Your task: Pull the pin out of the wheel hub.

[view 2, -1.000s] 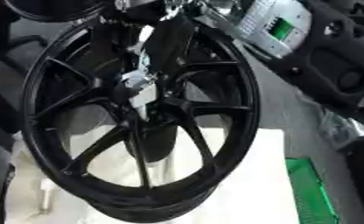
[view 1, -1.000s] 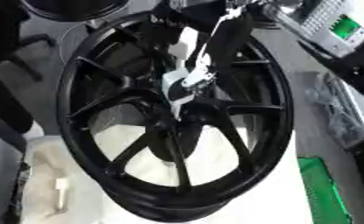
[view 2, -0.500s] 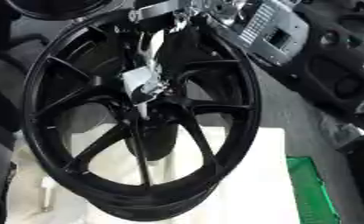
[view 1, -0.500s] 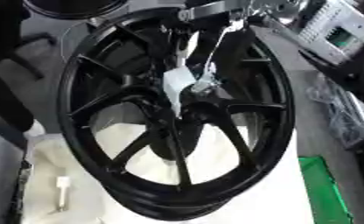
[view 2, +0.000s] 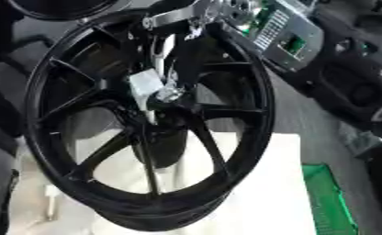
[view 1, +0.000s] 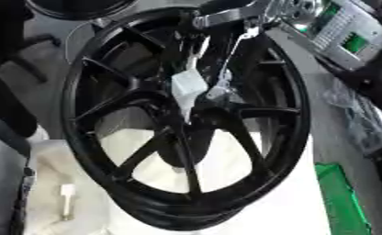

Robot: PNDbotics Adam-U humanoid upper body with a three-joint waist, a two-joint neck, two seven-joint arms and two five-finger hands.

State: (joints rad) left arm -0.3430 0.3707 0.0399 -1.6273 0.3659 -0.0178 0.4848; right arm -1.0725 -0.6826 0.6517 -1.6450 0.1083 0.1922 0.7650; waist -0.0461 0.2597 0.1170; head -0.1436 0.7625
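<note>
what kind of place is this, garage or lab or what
Probably a workshop or test bench, not a home. A black wheel stands on a white padded surface, my grey right arm with a green circuit board reaches over it, and a green crate lies to the right.

Right hand (view 1: 196, 87) reaches the black wheel hub (view 1: 198, 114) centre.

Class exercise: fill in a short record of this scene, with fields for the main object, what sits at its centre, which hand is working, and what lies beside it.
main object: black spoked wheel, standing tilted on a white surface
centre: hub with a white piece on it
working hand: right hand, reaching down from above toward the hub
grip: fingers too blurred to tell
beside: green crate at right
</note>
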